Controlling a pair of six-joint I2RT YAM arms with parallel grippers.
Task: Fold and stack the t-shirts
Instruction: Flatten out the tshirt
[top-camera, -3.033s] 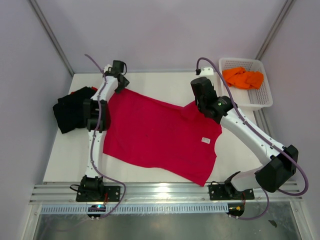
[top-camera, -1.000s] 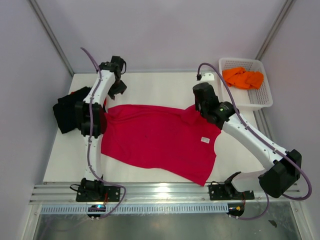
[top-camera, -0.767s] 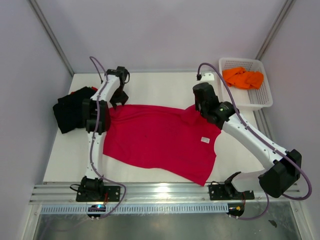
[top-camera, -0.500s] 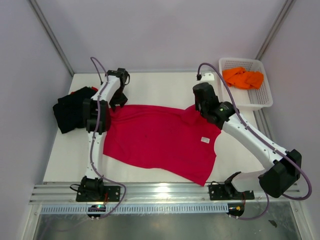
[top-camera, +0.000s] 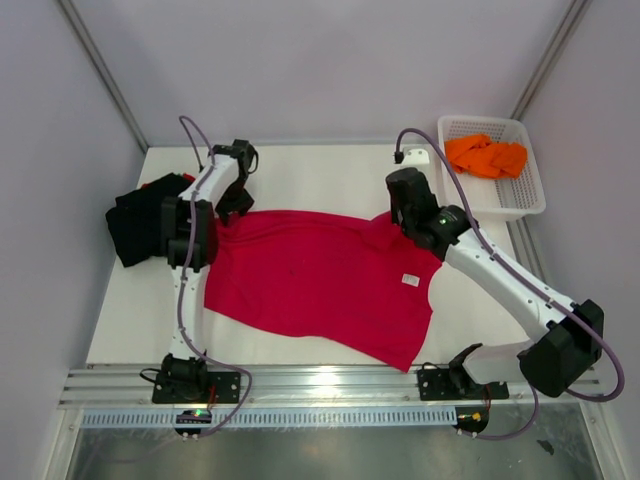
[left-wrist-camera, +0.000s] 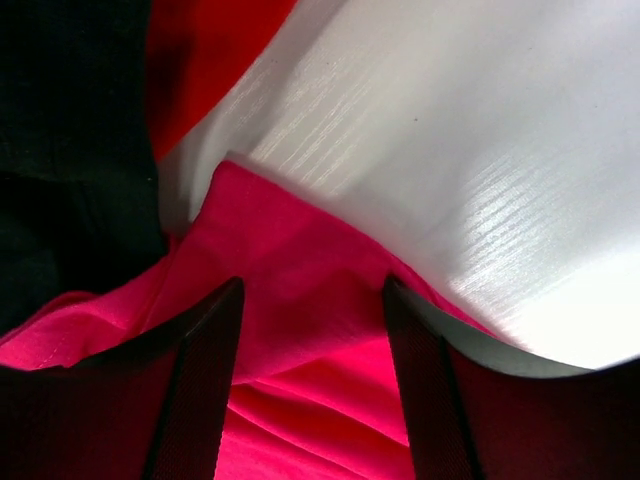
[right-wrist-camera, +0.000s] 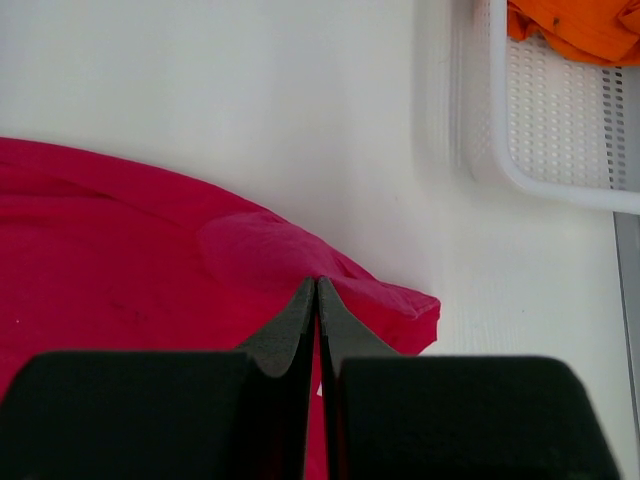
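Left end effector (left-wrist-camera: 312, 290): jaws apart astride the far-left corner of the crimson t-shirt (top-camera: 320, 280) | right end effector (right-wrist-camera: 316, 285): pinched shut on its far-right edge | shirt spread on the counter (top-camera: 330, 175) | risk: if you close too shallow, the corner slips and the fold skews

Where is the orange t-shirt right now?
Top view: the orange t-shirt lies bunched inside the white mesh basket at the far right corner of the table.
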